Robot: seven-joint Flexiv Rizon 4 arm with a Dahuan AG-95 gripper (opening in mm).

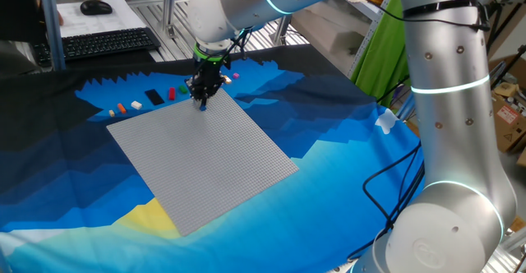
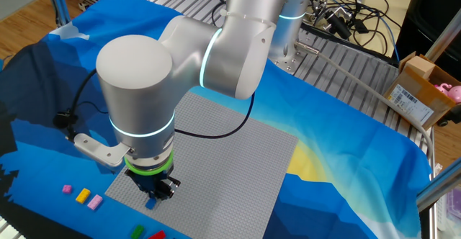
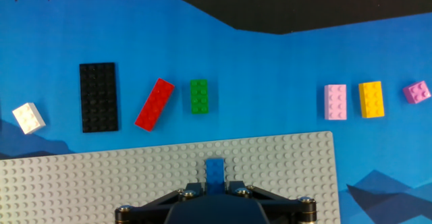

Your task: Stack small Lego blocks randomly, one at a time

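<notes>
While pointing straight down over the grey baseplate (image 3: pixel 81 177) near its edge, hand (image 3: pixel 215 185) clamped on a blue brick (image 3: pixel 215 169), seemingly pressed against the studs, though contact is hard to judge. Beyond that edge on the blue cloth (image 3: pixel 270 69), lying in a loose row well apart from the hand: white brick (image 3: pixel 28 118), black plate (image 3: pixel 98 96), tilted red brick (image 3: pixel 154 104), green brick (image 3: pixel 199 96), pink brick (image 3: pixel 335 102), yellow brick (image 3: pixel 371 99), purple brick (image 3: pixel 417 92).
</notes>
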